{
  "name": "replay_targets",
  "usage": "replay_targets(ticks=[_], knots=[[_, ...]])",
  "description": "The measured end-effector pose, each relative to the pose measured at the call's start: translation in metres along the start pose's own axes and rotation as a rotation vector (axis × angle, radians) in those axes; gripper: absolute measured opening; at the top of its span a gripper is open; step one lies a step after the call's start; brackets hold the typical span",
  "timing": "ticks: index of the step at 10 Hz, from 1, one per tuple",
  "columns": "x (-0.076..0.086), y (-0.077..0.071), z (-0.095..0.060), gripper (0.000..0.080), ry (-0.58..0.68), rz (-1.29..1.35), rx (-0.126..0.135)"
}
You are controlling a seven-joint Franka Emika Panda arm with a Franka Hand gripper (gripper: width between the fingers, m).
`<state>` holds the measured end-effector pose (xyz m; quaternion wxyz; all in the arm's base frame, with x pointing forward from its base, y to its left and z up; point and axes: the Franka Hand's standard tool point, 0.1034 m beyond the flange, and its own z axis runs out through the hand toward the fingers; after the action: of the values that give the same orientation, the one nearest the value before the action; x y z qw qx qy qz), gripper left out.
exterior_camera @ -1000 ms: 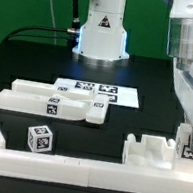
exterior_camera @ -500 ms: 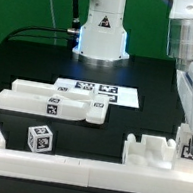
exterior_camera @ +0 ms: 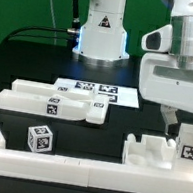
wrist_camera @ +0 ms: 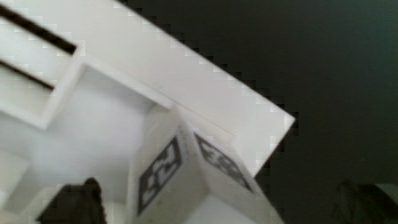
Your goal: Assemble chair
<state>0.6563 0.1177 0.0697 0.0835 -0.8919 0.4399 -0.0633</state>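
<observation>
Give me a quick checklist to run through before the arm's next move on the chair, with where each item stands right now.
1. The gripper is open: ok; its fingertips stand wide apart in the wrist view.
2. The gripper is free of the tagged block: ok; neither fingertip touches it.
3. The tagged block is upright: ok; it stands at the exterior view's right.
4. The tagged block's foot is properly seated: cannot tell; neither view shows it.
5. Other parts are free to pick: ok; the long slab and the small cube lie well apart from the arm.
</observation>
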Motion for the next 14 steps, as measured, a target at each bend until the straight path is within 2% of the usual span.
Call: replay_targets(ticks=[1, 2, 3, 5, 6, 7, 8, 9, 12, 14], knots=[[0.001, 0.0005, -0.0002, 0.0649, 0.006, -0.135, -0.007], [0.0042, 0.0019, -0.0008, 0.0649, 0.014, -0.389, -0.028], [0.0068, 0.0027, -0.0016, 0.0649, 0.011, -0.528, -0.041], [0.0059, 0.0028, -0.0009, 0.0649, 0.011, -0.489, -0.041], [0.0062, 0.003, -0.0009, 0.0559, 0.011, -0.481, -0.04], [0.006, 0.003, -0.0007, 0.0559, 0.012, -0.434, -0.04], [0.0058, 0.0031, -0.0005, 0.0358, 0.013, -0.355, -0.039], [0.0074, 0.0046, -0.0003, 0.0287, 0.015, -0.276, -0.042], [0.0085, 0.0064, -0.0004, 0.0287, 0.009, 0.093, -0.067], [0.0065, 0.0084, -0.0006, 0.0287, 0.016, 0.575, -0.078]])
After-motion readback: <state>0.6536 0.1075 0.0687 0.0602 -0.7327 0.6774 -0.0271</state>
